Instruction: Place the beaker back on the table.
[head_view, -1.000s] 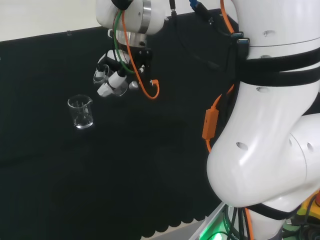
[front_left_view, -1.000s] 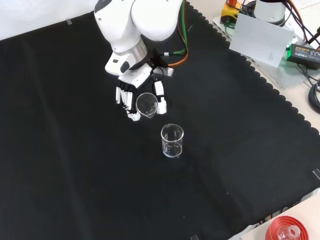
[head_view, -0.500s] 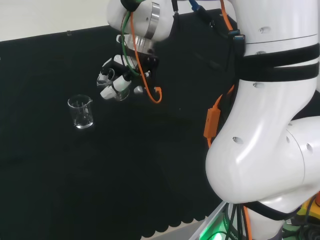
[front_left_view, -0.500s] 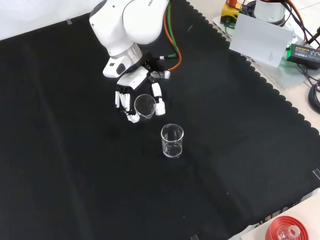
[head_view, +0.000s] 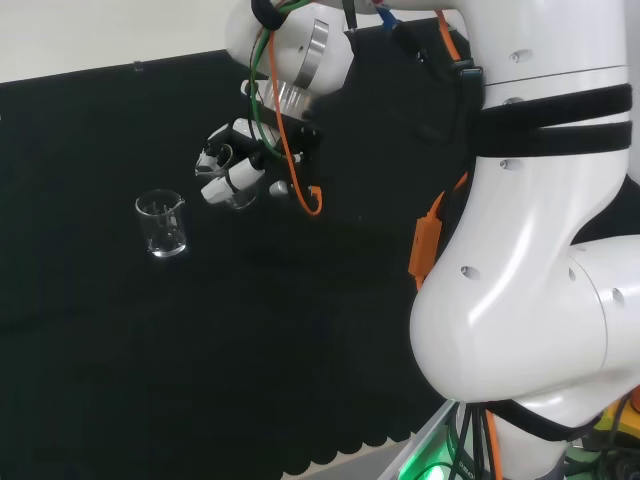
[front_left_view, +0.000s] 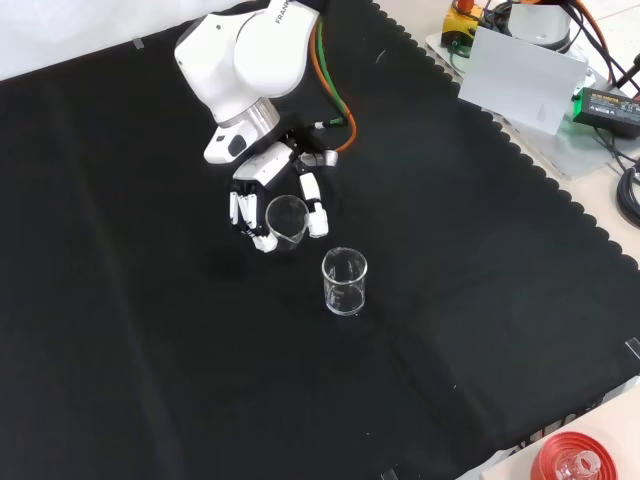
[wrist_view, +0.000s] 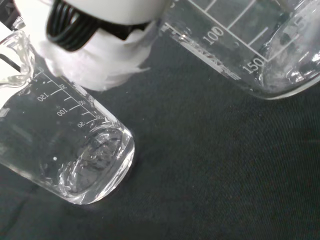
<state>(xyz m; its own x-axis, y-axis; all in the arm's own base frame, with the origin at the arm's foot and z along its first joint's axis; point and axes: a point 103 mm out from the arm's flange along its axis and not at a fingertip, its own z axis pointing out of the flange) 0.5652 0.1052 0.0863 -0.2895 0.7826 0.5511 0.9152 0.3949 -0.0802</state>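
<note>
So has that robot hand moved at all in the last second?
Yes. In the front view the hand, curled round a beaker, has shifted slightly left and down; the standing beaker has stayed put.

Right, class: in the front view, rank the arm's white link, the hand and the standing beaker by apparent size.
1. White link, nearer the camera.
2. Hand.
3. Standing beaker.
</note>
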